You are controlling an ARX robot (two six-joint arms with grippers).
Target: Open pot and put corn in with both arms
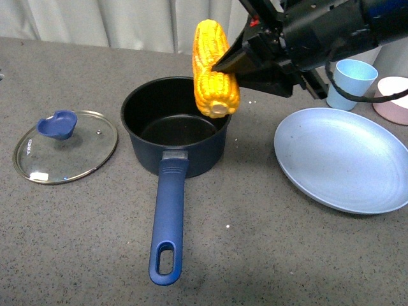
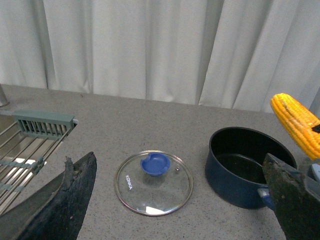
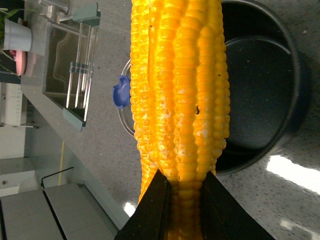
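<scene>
The dark blue pot (image 1: pixel 175 137) stands open and empty in the middle of the table, its long handle (image 1: pixel 168 220) pointing toward me. My right gripper (image 1: pixel 231 64) is shut on the yellow corn (image 1: pixel 213 67) and holds it nearly upright above the pot's far right rim. In the right wrist view the corn (image 3: pixel 180 90) fills the frame between the black fingers (image 3: pixel 155 210), with the pot (image 3: pixel 260 90) behind it. My left gripper (image 2: pixel 180 200) is open and empty, back from the lid; the pot (image 2: pixel 247 167) and corn (image 2: pixel 297 125) show there too.
The glass lid with blue knob (image 1: pixel 65 145) lies flat left of the pot. A pale blue plate (image 1: pixel 344 159) lies at the right, with a light blue cup (image 1: pixel 350 83) and a pink bowl (image 1: pixel 395 99) behind it. A metal rack (image 2: pixel 25 150) stands further left.
</scene>
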